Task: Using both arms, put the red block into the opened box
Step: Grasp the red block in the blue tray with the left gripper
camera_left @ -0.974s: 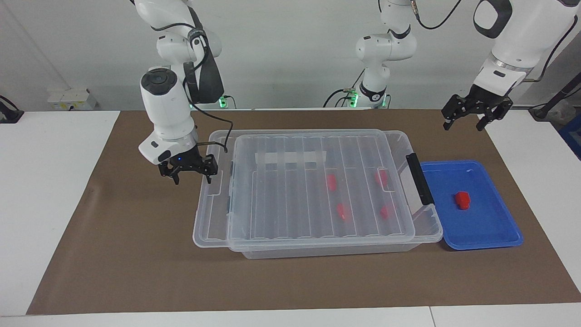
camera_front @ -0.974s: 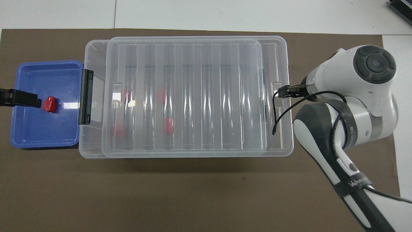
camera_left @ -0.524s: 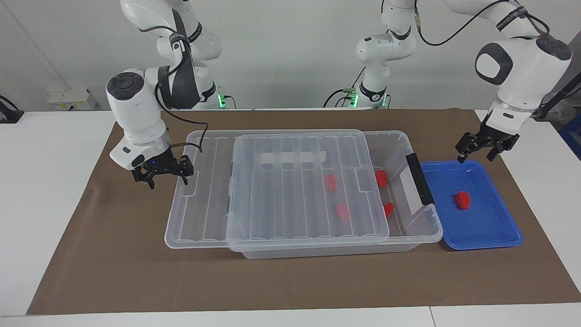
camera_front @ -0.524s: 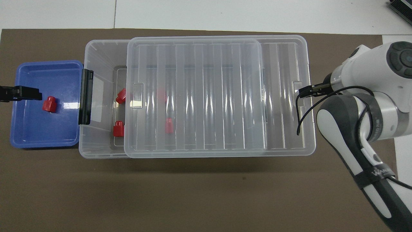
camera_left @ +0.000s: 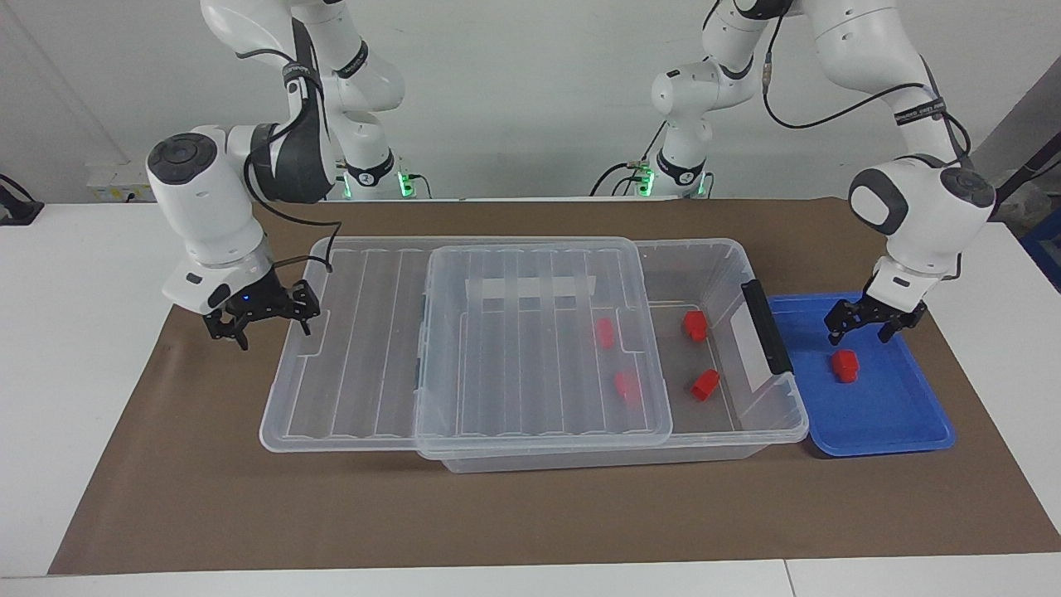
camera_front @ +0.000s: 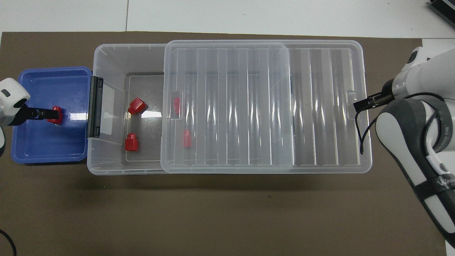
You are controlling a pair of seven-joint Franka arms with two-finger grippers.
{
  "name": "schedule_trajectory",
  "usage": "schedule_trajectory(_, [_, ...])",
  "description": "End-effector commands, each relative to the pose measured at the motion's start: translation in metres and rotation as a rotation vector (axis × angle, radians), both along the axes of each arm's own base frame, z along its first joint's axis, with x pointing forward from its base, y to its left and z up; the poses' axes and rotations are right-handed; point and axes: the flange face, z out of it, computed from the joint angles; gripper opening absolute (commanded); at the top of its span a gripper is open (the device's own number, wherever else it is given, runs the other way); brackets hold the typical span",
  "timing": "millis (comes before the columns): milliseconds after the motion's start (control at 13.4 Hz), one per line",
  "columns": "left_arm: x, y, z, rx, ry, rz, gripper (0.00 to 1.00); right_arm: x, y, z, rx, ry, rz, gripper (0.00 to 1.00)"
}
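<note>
left gripper (camera_left: pixel 860 326) open over red block (camera_left: pixel 845 365); right gripper (camera_left: pixel 264 319) open at lid (camera_left: pixel 464 348) edge

White worktop (camera_left: pixel 99 373), brown mat (camera_left: pixel 207 497) across its middle, clear opened box (camera_left: pixel 738 265) centred on mat, blue tray (camera_left: pixel 879 414) touching it toward the left arm's end.

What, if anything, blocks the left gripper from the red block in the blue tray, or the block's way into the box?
Nothing visible. The open left gripper hangs over the red block in the blue tray; the lid leaves the box uncovered at that end.
</note>
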Motion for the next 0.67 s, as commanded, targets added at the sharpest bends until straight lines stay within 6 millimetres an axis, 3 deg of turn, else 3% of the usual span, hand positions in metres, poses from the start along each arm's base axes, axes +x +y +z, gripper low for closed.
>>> schedule_trajectory(0, [0.008,0.003,-0.019,0.032,-0.021,-0.064,1.0,-0.007,-0.013,0.0,-0.017,-0.005,0.048,0.99])
schedule_trajectory(150, [0.013,0.003,-0.036,0.036,-0.041,-0.067,1.0,-0.007,-0.02,0.0,-0.019,-0.004,0.061,0.99])
schedule_trajectory(449, [0.014,0.0,-0.047,0.04,-0.045,-0.092,0.98,-0.007,-0.02,0.0,-0.018,-0.009,0.065,0.99])
schedule_trajectory(524, [0.014,0.0,-0.049,0.04,-0.043,-0.094,0.92,-0.007,-0.022,0.001,-0.019,-0.009,0.07,0.99])
schedule_trajectory(599, [0.015,-0.001,-0.049,0.04,-0.043,-0.094,0.78,-0.007,-0.026,0.0,-0.02,-0.007,0.073,0.99])
